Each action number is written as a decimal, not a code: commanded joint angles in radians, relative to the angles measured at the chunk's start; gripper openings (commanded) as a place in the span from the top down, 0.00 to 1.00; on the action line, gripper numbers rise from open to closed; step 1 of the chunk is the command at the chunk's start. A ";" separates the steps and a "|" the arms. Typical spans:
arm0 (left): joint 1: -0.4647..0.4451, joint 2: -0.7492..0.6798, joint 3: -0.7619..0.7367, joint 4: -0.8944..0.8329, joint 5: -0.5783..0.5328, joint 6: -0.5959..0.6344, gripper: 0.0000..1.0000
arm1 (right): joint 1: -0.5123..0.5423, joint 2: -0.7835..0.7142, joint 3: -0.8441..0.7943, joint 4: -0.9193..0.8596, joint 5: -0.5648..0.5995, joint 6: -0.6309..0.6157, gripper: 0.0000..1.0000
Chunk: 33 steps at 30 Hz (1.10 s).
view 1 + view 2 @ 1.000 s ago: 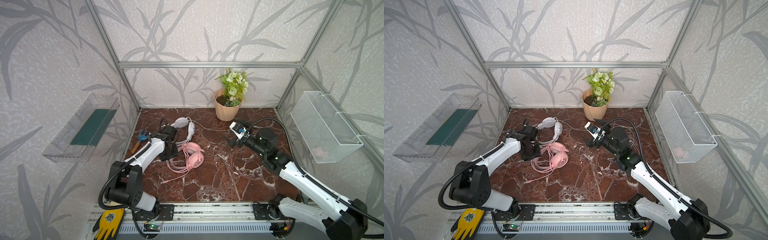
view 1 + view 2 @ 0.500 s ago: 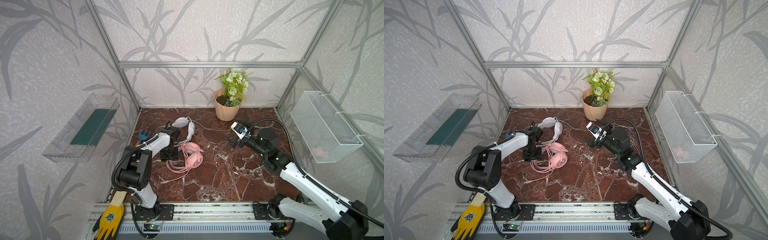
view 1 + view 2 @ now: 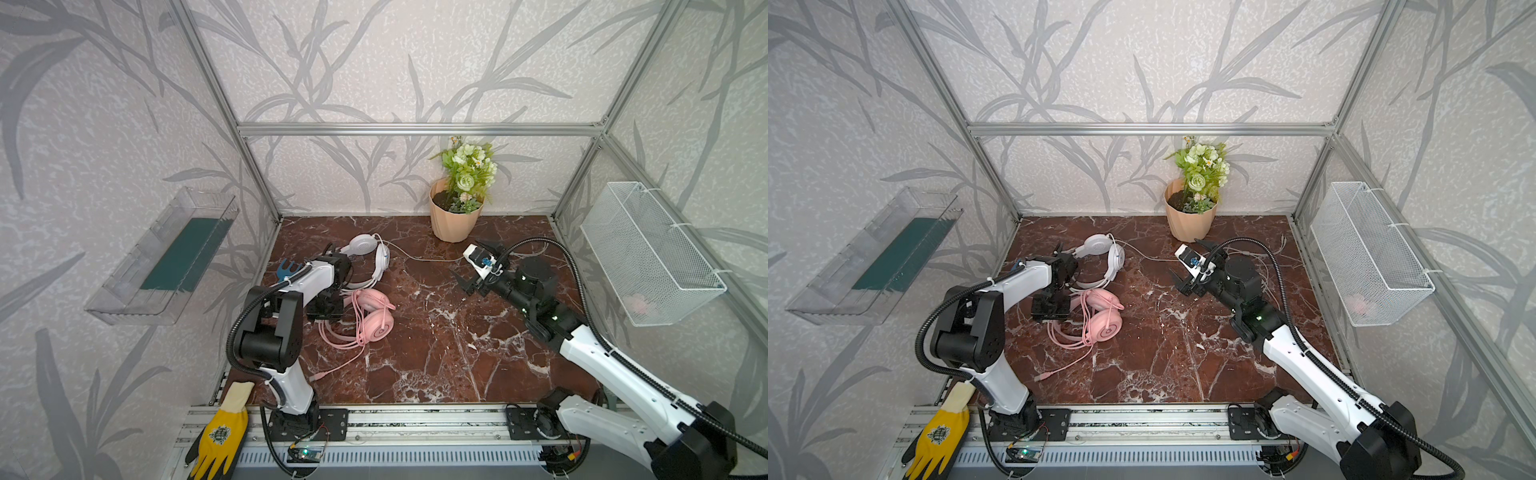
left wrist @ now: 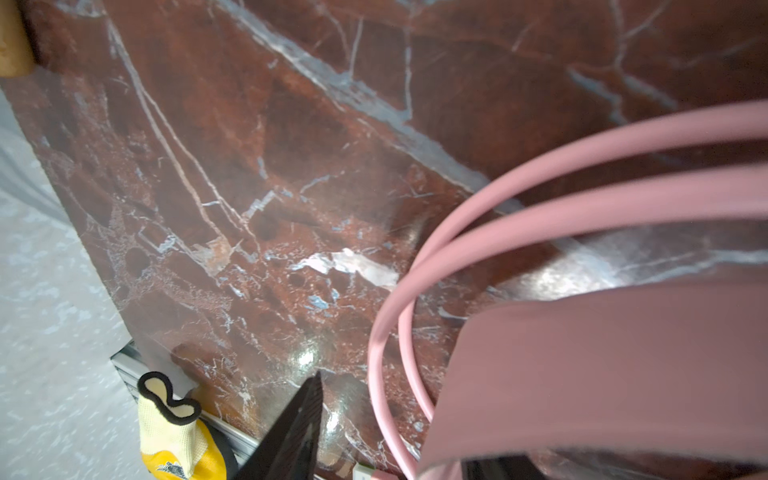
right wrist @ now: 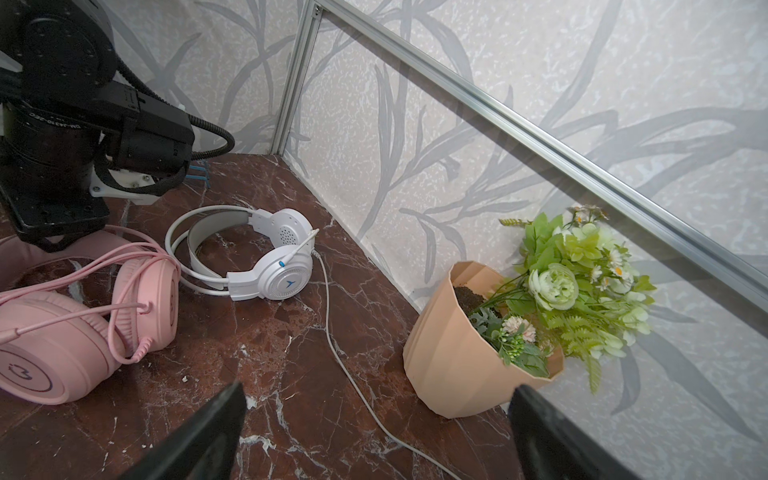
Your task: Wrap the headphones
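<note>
Over the pink headset (image 3: 376, 321), the left claw (image 3: 328, 309) straddles its headband (image 4: 602, 374), half-open.

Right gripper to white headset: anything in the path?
Only the headset's cable. In the right wrist view, marble floor lies between the open right gripper and the white headset. Its white cable trails across that stretch; the flower pot stands clear, by the back wall.

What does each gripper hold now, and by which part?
Right gripper: nothing, jaws wide open. Left gripper: at the headband of the pink over-ear headset; whether it grips cannot be told.
</note>
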 commanded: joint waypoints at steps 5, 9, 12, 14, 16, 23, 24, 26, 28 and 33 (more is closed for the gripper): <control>0.008 -0.132 0.087 -0.075 0.051 -0.026 0.47 | -0.008 -0.003 -0.007 0.024 -0.014 0.007 0.01; 0.007 -0.216 0.108 -0.104 0.140 -0.013 0.42 | -0.008 0.001 -0.012 0.031 -0.017 0.010 0.01; 0.006 -0.267 0.106 -0.119 0.201 0.003 0.37 | -0.010 0.009 -0.014 0.040 -0.017 0.010 0.01; 0.007 -0.280 0.116 -0.128 0.184 -0.027 0.33 | -0.012 0.017 -0.014 0.055 -0.016 0.020 0.01; 0.009 -0.277 0.144 -0.114 0.170 -0.056 0.30 | -0.017 0.031 -0.004 0.061 -0.013 0.052 0.01; 0.050 -0.166 0.322 0.037 0.238 -0.119 0.23 | -0.046 0.087 0.020 0.065 0.007 0.282 0.01; 0.063 -0.135 0.353 0.055 0.250 -0.116 0.22 | -0.047 0.094 0.022 0.062 0.017 0.306 0.01; 0.082 -0.065 0.419 0.065 0.265 -0.102 0.21 | -0.048 0.108 0.019 0.065 0.022 0.337 0.01; 0.102 0.035 0.490 0.052 0.292 -0.090 0.20 | -0.049 0.119 0.017 0.064 0.015 0.346 0.01; 0.137 0.251 0.618 0.026 0.355 -0.085 0.20 | -0.049 0.117 0.014 0.048 0.038 0.324 0.01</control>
